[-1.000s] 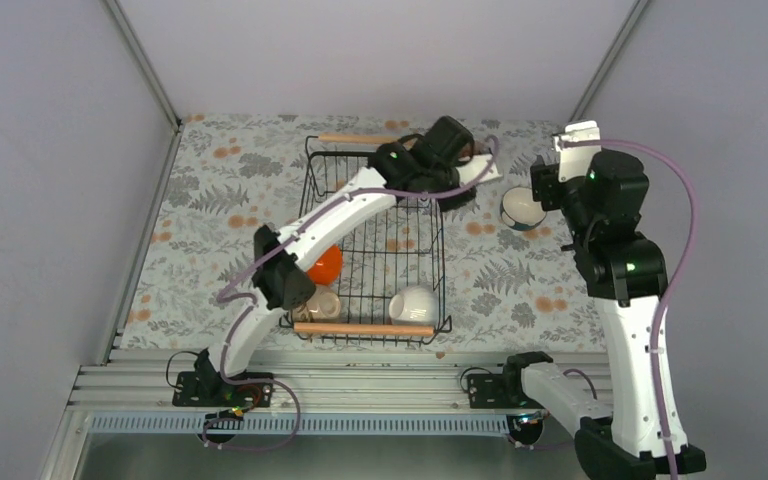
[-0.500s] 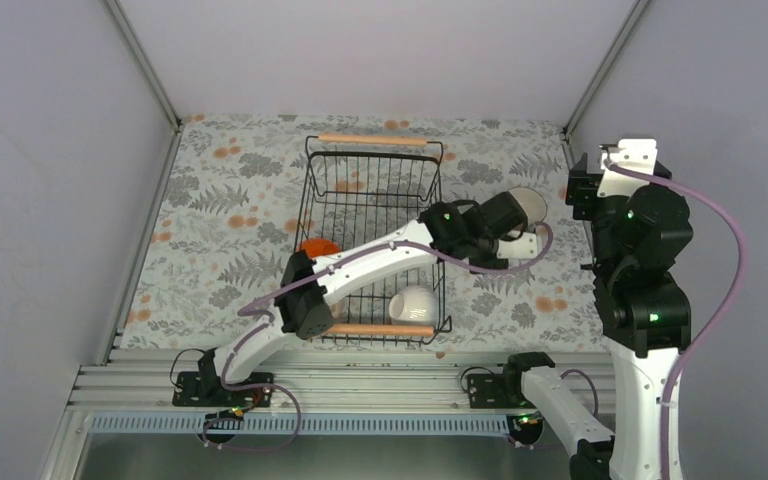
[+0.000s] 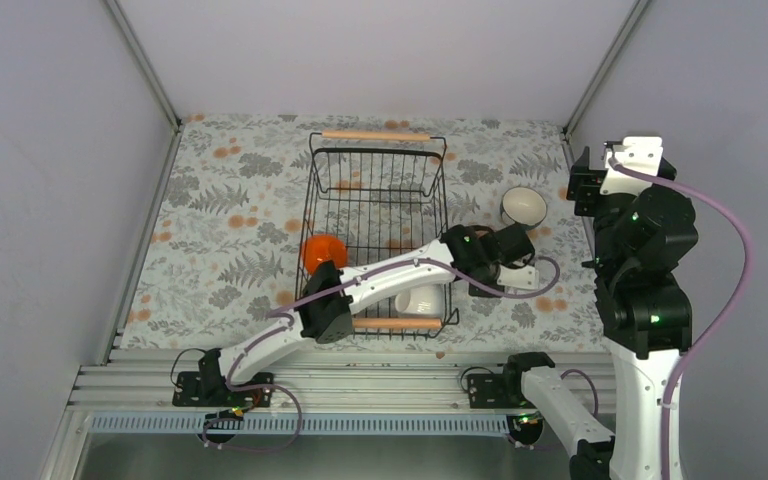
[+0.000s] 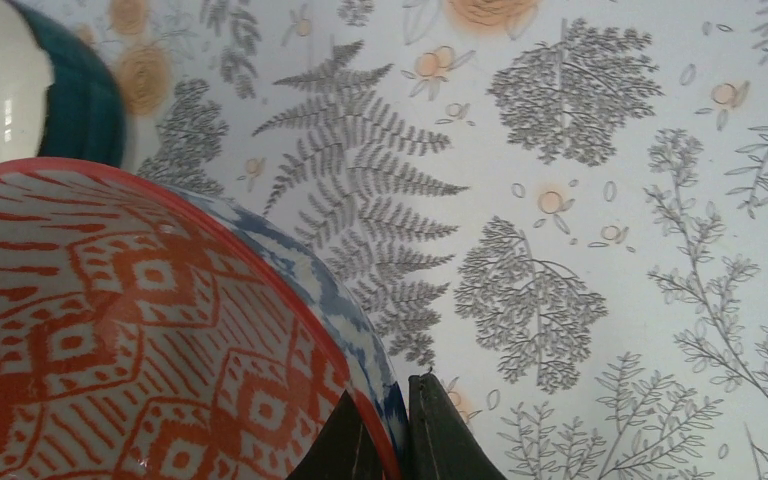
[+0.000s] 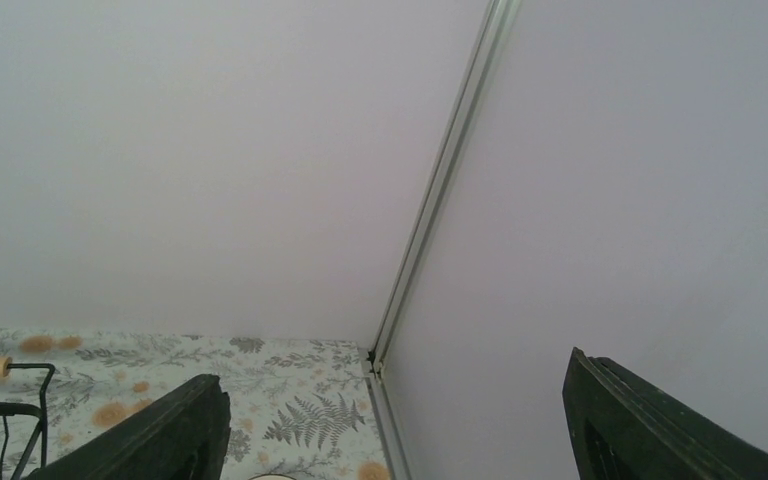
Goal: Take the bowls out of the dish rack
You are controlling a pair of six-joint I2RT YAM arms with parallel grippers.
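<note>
Bowls: blue-and-white patterned bowl, orange-patterned inside, is clamped by its rim in the left gripper, over the floral table cover right of the large black wire dish rack. Risk: thin rim pinch could slip, or setting down could knock the round teal bowl just beyond. Farther back the right gripper gapes empty. Count: four bowls visible, small white bowl and orange bowl in rack, patterned held, teal on table; one rack.

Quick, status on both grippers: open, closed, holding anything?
Left gripper: closed on the rim of the patterned bowl.
Right gripper: open, holding nothing.
</note>
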